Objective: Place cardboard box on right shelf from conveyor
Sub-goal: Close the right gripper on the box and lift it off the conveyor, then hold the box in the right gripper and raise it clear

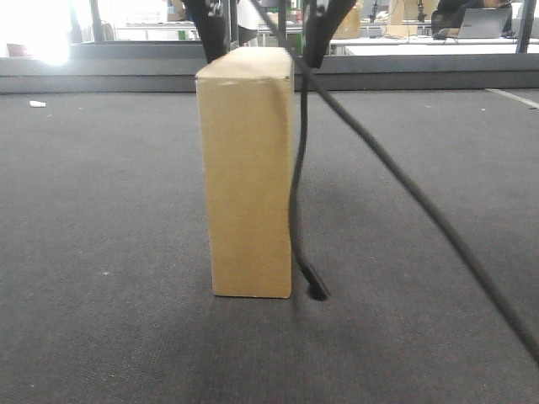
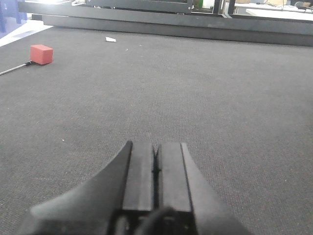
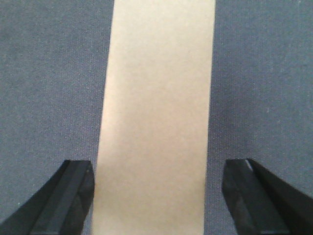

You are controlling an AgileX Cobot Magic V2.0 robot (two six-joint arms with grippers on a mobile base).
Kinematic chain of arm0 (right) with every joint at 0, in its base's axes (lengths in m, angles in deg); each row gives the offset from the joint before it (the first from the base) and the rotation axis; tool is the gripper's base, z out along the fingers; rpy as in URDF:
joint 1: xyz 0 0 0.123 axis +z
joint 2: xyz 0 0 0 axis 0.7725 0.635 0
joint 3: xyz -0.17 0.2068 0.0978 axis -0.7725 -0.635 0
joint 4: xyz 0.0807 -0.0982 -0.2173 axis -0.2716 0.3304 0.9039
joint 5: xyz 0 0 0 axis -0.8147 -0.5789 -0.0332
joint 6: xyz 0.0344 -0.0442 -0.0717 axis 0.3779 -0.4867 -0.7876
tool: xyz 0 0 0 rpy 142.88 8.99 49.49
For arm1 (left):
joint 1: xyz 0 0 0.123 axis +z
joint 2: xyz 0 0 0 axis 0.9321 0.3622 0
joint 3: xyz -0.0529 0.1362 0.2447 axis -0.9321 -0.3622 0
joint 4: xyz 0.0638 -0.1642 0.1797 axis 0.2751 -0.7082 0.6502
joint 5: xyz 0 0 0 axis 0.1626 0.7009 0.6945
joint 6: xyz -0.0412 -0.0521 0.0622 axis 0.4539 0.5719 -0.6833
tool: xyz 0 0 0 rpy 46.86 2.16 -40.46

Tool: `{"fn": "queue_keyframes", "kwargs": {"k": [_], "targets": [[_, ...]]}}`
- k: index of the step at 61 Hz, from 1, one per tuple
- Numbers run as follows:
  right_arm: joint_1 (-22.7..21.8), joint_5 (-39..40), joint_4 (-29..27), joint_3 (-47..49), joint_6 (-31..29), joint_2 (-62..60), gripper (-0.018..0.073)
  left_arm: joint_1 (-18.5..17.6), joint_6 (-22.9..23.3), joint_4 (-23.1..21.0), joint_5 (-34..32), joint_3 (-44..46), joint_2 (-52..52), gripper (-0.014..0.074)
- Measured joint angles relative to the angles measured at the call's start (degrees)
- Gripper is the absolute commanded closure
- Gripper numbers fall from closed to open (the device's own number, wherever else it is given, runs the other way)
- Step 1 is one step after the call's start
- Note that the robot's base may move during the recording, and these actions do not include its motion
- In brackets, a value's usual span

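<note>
The cardboard box [image 1: 248,168] stands upright on its small end on the dark woven conveyor [image 1: 101,219], tall and plain tan. My right gripper [image 1: 263,52] is open above it, one dark finger at each side of the box top. From the right wrist view the cardboard box [image 3: 156,98] runs between the fingers of the right gripper [image 3: 157,166]: the left finger is almost at its edge, the right finger stands off with a gap. My left gripper [image 2: 155,145] is shut on nothing, low over bare conveyor [image 2: 220,98]. The right shelf is out of view.
A black cable [image 1: 296,194] hangs beside the box's right face, its end resting on the belt. A second cable [image 1: 438,227] slants to the lower right. A red block [image 2: 41,54] and a white scrap [image 2: 111,39] lie far off. The conveyor's raised rim [image 1: 109,84] bounds the far side.
</note>
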Motion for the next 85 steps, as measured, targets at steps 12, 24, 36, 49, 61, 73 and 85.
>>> {"fn": "queue_keyframes", "kwargs": {"k": [12, 24, 36, 49, 61, 73, 85], "targets": [[-0.24, 0.11, -0.55, 0.04, 0.58, 2.73, -0.0039, 0.0, 0.0, 0.0, 0.0, 0.0, 0.0, 0.0713], [-1.1, 0.33, -2.08, 0.04, 0.84, 3.69, 0.0241, 0.0, 0.0, 0.0, 0.0, 0.0, 0.0, 0.0713], [-2.65, 1.68, -4.66, 0.04, -3.96, 3.36, 0.0303, 0.0, 0.0, 0.0, 0.0, 0.0, 0.0, 0.0713], [-6.77, 3.56, -8.87, 0.04, -15.43, -0.46, 0.0303, 0.0, 0.0, 0.0, 0.0, 0.0, 0.0, 0.0713], [-11.46, 3.98, -9.64, -2.31, -27.22, -6.79, 0.0303, 0.0, 0.0, 0.0, 0.0, 0.0, 0.0, 0.0713], [-16.13, 6.0, -9.64, -11.65, -32.23, -16.06, 0.0303, 0.0, 0.0, 0.0, 0.0, 0.0, 0.0, 0.0713], [-21.27, 11.51, -9.64, -24.87, -33.26, -28.2, 0.0303, 0.0, 0.0, 0.0, 0.0, 0.0, 0.0, 0.0713]]}}
